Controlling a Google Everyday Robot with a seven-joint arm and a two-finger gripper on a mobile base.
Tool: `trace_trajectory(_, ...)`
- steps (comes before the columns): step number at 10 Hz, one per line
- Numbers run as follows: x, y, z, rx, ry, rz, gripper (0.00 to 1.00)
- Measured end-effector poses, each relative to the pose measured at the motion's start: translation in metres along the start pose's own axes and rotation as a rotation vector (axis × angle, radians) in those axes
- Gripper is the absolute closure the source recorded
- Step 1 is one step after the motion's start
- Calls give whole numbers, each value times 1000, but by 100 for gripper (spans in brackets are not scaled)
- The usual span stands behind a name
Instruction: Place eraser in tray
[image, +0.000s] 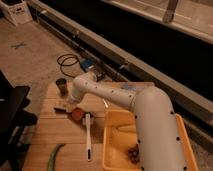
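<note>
Wooden slat table (47, 132) fills the lower left of the frame, with concrete floor beyond it. Your white arm (130, 102) comes in from the lower right, crosses over the table and bends down at its wrist near the table's upper left part. The gripper (70, 103) hangs low under that wrist, close above the boards. From this angle you cannot tell how wide it stands, or whether it has hold of anything. The eraser (60, 109) looks to be the small dark block lying on the table just left of and below the gripper; contact between the two cannot be made out. It sits outside the tray, well apart from it. An orange ball (76, 114) rests just right of the eraser, below the gripper. A long white-handled tool (88, 134) lies lengthwise down the table, its upper end near the ball. The yellow tray (111, 145) occupies the lower middle, right of the tool, partly covered by the arm; something small and dark lies in its near corner. A dark cup (61, 86) stands upright at the table's upper left edge. A green strip (54, 155) lies at the bottom left. On the floor behind there is a black cable coil (67, 61).
</note>
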Motion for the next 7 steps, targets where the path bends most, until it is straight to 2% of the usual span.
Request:
trace_trajectory(1,-1,0,-3,10,2,-13,98)
trace_trajectory(3,-8,0,-16,35,5,-33,100)
trace_trajectory(7,-36,-9,-66,115,24,-92,100)
